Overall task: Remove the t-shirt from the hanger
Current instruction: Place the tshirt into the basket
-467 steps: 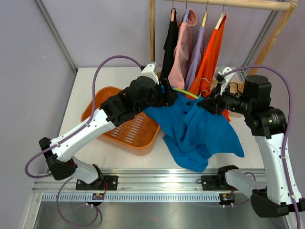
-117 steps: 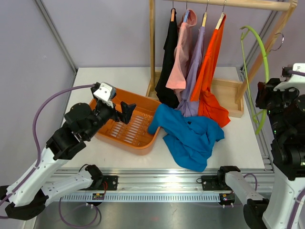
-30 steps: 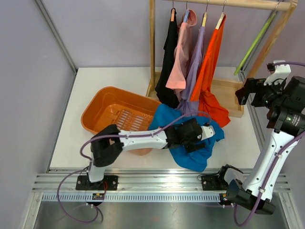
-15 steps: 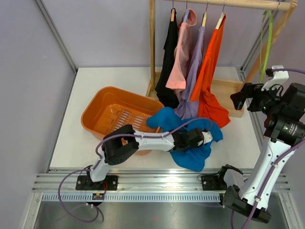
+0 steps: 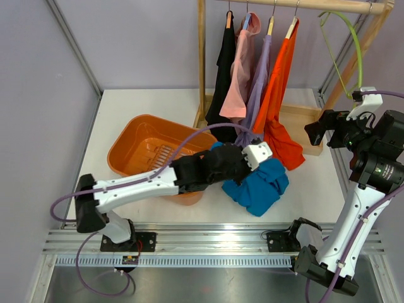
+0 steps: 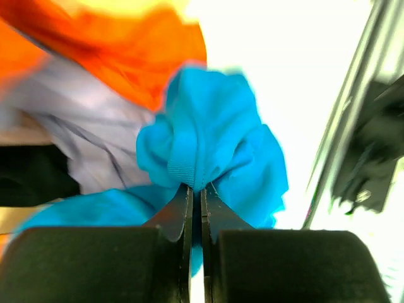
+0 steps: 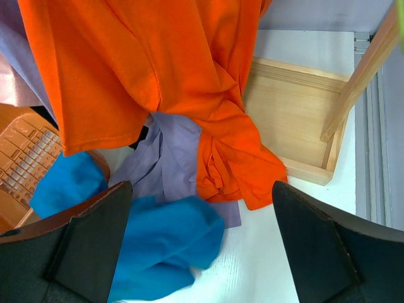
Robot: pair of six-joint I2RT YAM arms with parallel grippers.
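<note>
Currently the left gripper [image 6: 197,189] is clamped on the blue t-shirt [image 5: 262,183], which lies bunched on the table [image 5: 126,113] just right of the orange basket [image 5: 136,142]. The right gripper [image 7: 201,187] has its fingers wide apart and is empty.

Both arms share one build: white moulded link shells joined by black cylindrical joint housings. The left arm [image 5: 129,186] and the right arm [image 5: 353,208] each rise from a black base plate bolted onto the aluminium rail [image 5: 208,243]. A purple cable [image 5: 53,205] loops out beside the left arm's lowest link just above the rail. The right arm's purple cable [image 5: 388,95] shows at its end farthest from the rail. Each of those far ends carries a white camera block [image 5: 257,152]. The left gripper [image 6: 197,208] has thin matte-black fingers on blocky black mounts. The right gripper [image 7: 202,240] has broad black wedge-shaped fingers.
</note>
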